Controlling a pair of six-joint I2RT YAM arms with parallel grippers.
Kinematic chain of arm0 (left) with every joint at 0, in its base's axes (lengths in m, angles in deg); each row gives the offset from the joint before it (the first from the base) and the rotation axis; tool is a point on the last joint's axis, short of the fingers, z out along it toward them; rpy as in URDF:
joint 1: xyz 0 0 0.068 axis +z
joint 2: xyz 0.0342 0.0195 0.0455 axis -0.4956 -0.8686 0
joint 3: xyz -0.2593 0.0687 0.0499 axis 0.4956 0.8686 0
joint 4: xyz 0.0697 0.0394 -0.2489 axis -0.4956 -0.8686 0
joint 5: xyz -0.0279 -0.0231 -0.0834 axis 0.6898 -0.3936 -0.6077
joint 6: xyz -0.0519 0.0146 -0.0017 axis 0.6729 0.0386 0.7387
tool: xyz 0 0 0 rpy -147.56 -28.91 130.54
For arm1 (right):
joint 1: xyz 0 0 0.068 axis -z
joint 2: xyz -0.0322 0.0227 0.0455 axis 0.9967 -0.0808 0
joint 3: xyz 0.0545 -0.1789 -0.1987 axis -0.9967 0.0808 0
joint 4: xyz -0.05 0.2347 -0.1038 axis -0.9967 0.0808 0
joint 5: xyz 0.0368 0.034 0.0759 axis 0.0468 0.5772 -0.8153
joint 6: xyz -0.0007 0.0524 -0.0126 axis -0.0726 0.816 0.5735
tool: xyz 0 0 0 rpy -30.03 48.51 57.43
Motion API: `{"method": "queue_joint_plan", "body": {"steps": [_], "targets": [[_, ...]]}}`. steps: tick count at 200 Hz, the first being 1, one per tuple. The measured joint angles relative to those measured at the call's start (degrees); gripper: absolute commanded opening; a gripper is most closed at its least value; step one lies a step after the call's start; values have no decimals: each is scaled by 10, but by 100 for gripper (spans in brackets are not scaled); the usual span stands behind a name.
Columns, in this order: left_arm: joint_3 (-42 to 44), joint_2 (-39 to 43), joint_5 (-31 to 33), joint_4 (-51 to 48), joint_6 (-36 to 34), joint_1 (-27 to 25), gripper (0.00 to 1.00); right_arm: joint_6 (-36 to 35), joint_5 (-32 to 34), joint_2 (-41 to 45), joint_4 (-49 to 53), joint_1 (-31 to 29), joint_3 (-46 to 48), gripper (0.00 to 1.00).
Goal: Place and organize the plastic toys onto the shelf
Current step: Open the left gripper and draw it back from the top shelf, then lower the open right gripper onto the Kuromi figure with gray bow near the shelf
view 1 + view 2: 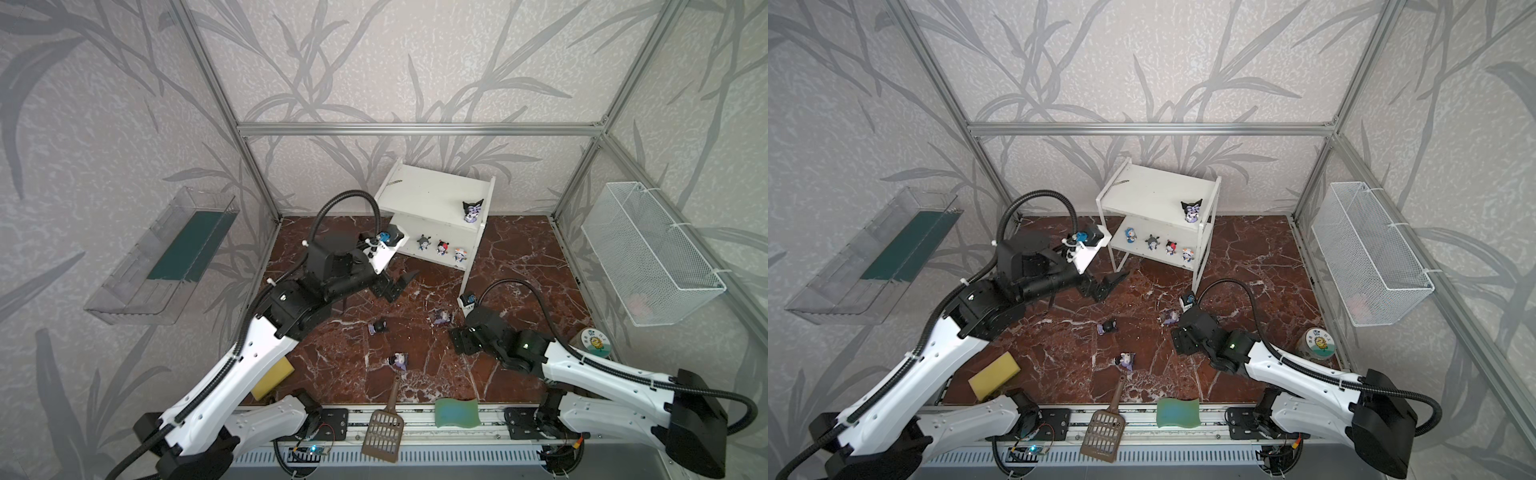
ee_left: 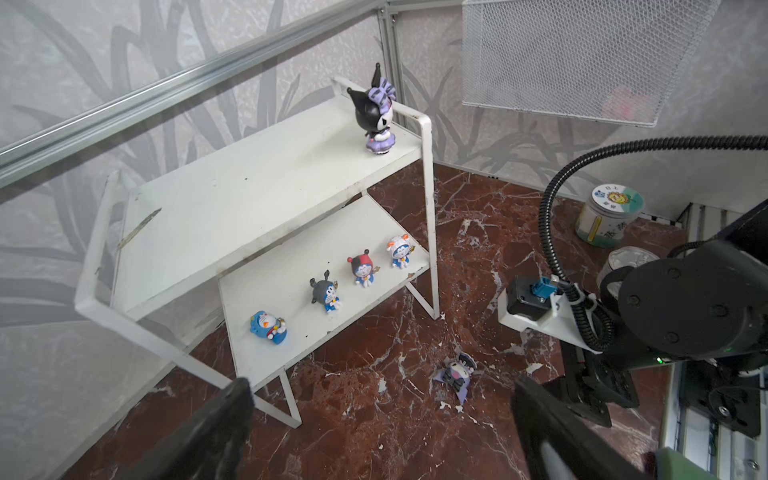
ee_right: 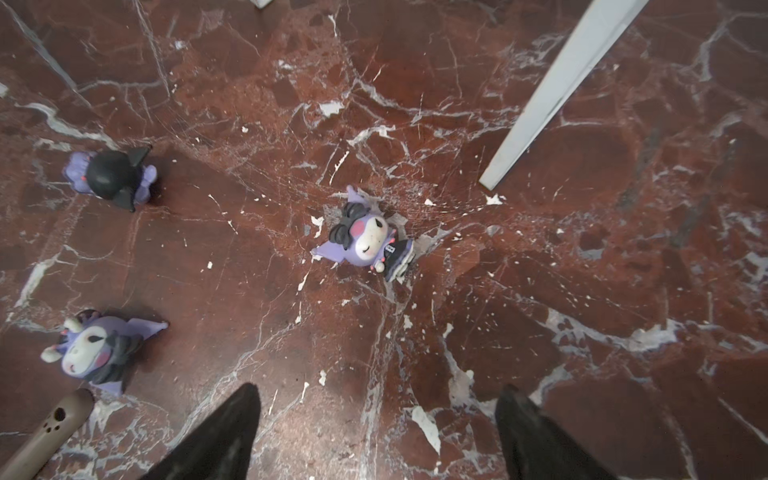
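The white two-tier shelf stands at the back. One purple toy stands upright on its top board. Several small blue-white toys sit in a row on the lower board. Three purple toys lie on the marble floor. My left gripper hangs open and empty in front of the shelf. My right gripper points down, open and empty, just short of the nearest fallen purple toy.
A brown slotted scoop and a green wavy sponge lie at the front edge, with a yellow sponge at the front left. A round jar stands at the right. A wire basket and a clear tray hang on the side walls.
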Motion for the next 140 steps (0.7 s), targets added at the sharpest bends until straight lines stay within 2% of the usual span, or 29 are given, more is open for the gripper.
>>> {"method": "queue_joint_plan", "body": {"steps": [17, 36, 53, 83, 140], "targets": [[57, 52, 16, 10, 38, -1, 99, 3, -37, -40, -17, 47, -2, 69], [108, 103, 26, 12, 75, -2, 99, 7, -70, -79, -32, 104, -2, 55], [144, 142, 33, 12, 101, -2, 99, 11, -77, -100, -40, 124, -2, 43], [191, 191, 39, 11, 134, -2, 99, 26, -96, -150, -85, 139, -2, 37], [201, 195, 40, 5, 151, -2, 99, 33, -123, -243, -165, 146, -23, 36]]}}
